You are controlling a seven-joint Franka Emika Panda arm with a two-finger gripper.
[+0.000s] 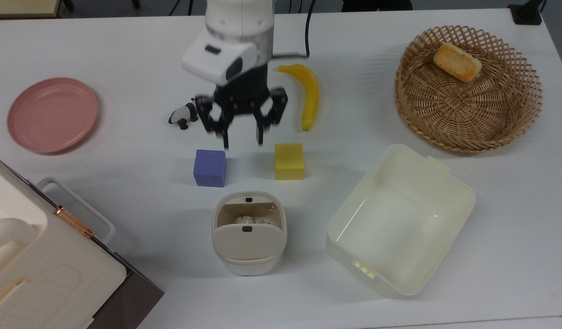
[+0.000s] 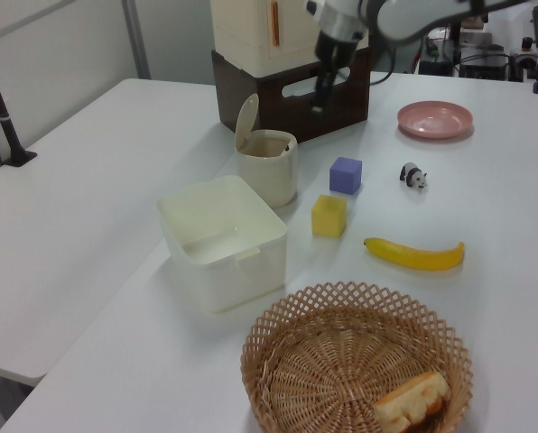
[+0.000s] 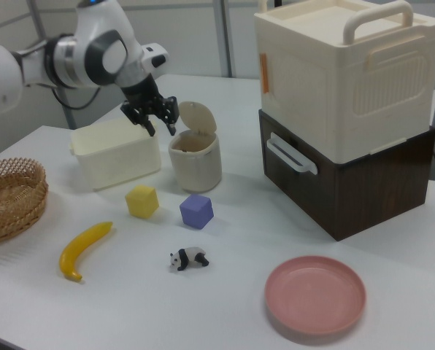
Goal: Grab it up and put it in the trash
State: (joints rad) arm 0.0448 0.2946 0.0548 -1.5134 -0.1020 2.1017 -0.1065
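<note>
A white surface holds a cream tub and, to the top view's left of it, the small beige trash bin with its flap tilted open. The robot's hand hangs above the surface, fingers spread wide, gripping nothing. The crumpled paper wad lies inside the bin.

Beige trash, off-white paper wad — purple cube, yellow cube, pink plate, black-and-white panda, white counter.
</note>
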